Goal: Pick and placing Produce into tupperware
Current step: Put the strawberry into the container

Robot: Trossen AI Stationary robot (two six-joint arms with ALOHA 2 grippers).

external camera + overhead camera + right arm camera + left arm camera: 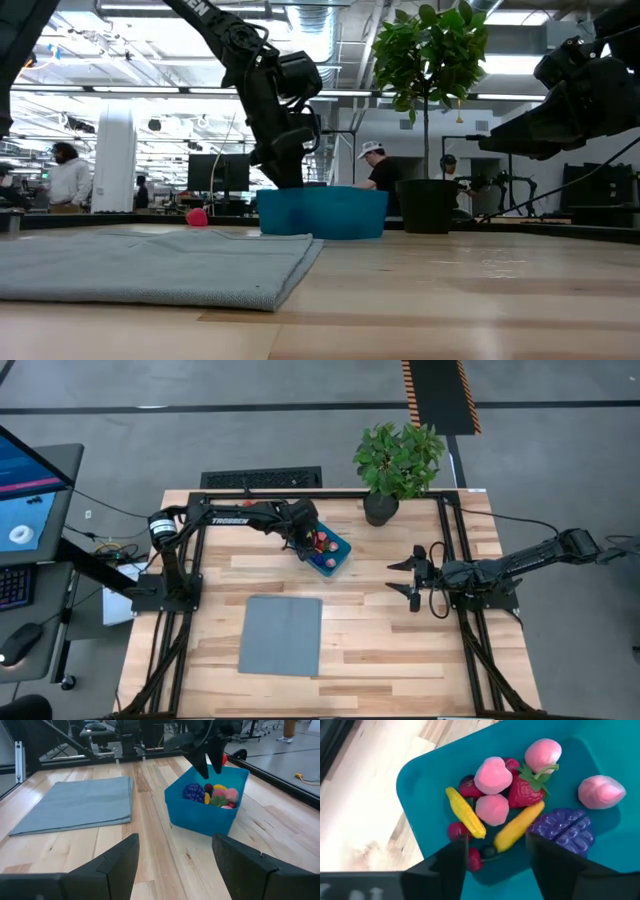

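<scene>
From above, the left hand (303, 532) hangs over the teal tupperware (338, 559) near the back of the wooden surface (380, 640). The right hand (415, 578) waits off to the side, spread wide and holding nothing. A flat grey sheet (281, 634) lies in front, and a potted plant (397, 464) stands at the back.

From low down, 1 small red piece (197, 216) sits on the surface beside the tupperware (322, 212), so at least this 1 is left to pick up.

The left wrist camera looks into the tupperware (420, 780). Its fingers (454, 865) are spread apart and hold nothing. Inside lie pink peaches (493, 774), a strawberry (526, 793), yellow corn (464, 812), a banana (518, 825) and purple grapes (563, 827).

The right wrist camera shows the tupperware (200, 817) well filled. Most of the job looks done.
</scene>
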